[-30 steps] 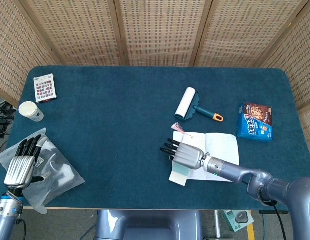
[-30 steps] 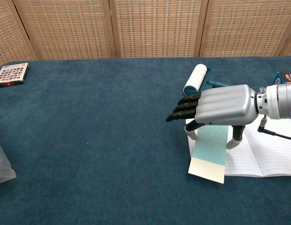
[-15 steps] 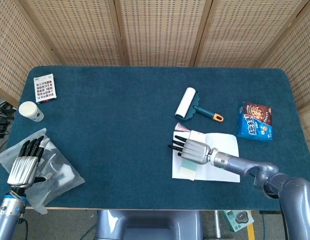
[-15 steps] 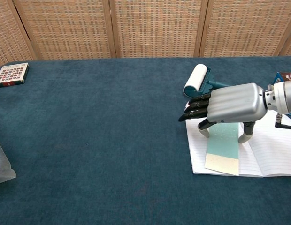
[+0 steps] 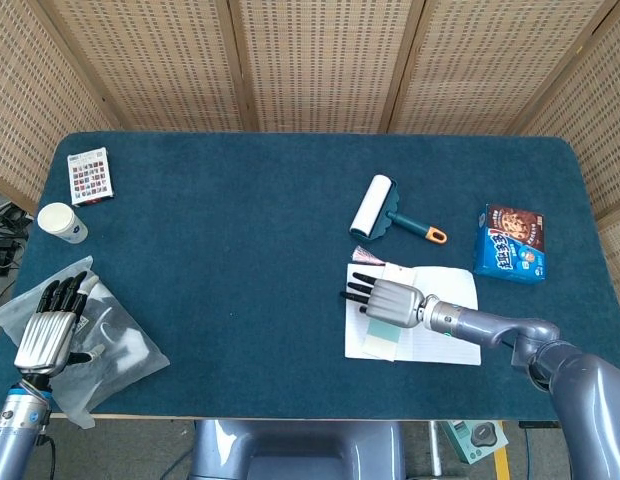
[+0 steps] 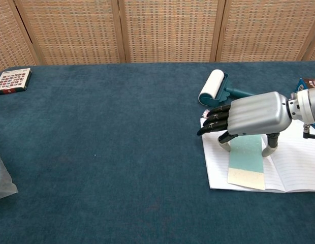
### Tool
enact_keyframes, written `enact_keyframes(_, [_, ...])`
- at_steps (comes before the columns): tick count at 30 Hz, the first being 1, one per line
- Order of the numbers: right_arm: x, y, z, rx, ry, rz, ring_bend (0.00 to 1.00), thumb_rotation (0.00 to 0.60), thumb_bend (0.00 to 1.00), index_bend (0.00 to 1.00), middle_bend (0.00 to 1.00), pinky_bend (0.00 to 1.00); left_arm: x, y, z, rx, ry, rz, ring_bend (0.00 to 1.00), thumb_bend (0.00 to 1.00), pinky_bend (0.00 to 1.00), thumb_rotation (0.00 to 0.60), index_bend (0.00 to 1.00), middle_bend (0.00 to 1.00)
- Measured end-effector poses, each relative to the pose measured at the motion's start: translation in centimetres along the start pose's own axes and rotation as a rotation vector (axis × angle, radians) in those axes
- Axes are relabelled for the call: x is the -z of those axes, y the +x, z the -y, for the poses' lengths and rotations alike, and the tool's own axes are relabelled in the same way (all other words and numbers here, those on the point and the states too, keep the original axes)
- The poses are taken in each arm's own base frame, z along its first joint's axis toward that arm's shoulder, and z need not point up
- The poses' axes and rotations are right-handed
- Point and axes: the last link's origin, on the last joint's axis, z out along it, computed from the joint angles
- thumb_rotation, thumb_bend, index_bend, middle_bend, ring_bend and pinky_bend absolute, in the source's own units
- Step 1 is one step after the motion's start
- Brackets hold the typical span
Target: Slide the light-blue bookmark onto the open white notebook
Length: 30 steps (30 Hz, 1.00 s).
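Since a second ago the bookmark [image 6: 246, 161] has gone from hanging off the notebook's near left corner to lying wholly on the left page, and my right hand [image 6: 251, 117] has travelled right and slightly farther with it. From the chest view I see the bookmark as a long strip, light blue-green over most of its length with a pale cream band at its near end, running near-to-far along the page of the open white notebook [image 6: 294, 162]. A pink tassel [image 5: 362, 254] shows at the notebook's far left corner. My right hand is arched over the strip's far half, dark fingers [image 6: 213, 122] stretched left and parted, thumb and one finger reaching down at either side of the strip; I cannot tell whether they press it. My left hand [image 5: 50, 325] rests at the near left over a clear plastic bag [image 5: 110, 345], fingers apart, holding nothing, unmoved. Beyond the notebook on the counter [image 5: 220, 250] lies a lint roller [image 5: 375, 207].
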Motion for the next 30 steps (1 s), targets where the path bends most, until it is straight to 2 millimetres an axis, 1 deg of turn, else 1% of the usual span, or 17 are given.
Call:
enact_keyframes(19, [0.8, 0.9, -0.2, 0.04, 0.045, -0.004, 0.0, 0.6, 0.21, 0.57, 0.07, 0.05, 0.1, 0.1, 0.1, 0.004, 0.0, -0.005, 0.0, 0.12, 0.0, 0.6, 0.0, 0.0])
enact_keyframes(30, [1.5, 0.9, -0.3, 0.072, 0.063, 0.013, 0.0, 0.6, 0.21, 0.57, 0.07, 0.05, 0.1, 0.1, -0.1, 0.0, -0.006, -0.006, 0.0, 0.12, 0.0, 0.6, 0.0, 0.0])
